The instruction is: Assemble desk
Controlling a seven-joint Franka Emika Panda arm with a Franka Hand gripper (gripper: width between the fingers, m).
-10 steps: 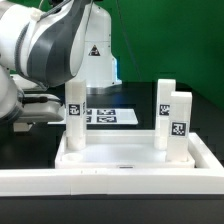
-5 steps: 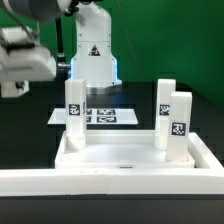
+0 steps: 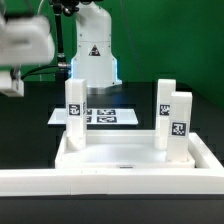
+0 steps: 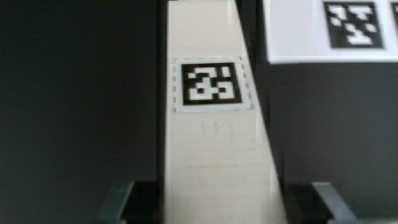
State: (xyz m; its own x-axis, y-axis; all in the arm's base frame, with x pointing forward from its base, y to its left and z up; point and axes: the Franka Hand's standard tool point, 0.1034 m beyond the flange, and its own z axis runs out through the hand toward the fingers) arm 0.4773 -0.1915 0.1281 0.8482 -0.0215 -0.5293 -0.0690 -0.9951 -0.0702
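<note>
Exterior view: the desk top [image 3: 130, 160] lies upside down on the dark surface [image 3: 30, 135], three tagged legs [image 3: 74, 112] standing in its corners (two on the exterior view's right), the marker board [image 3: 112, 117] behind. Wrist view: the jaws [image 4: 217, 200] are clamped on a fourth leg [image 4: 215, 100], held above the surface.

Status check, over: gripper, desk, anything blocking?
Gripper shut on a loose leg. Desk top lying flat, three legs upright in it. Nothing seen in the way.
</note>
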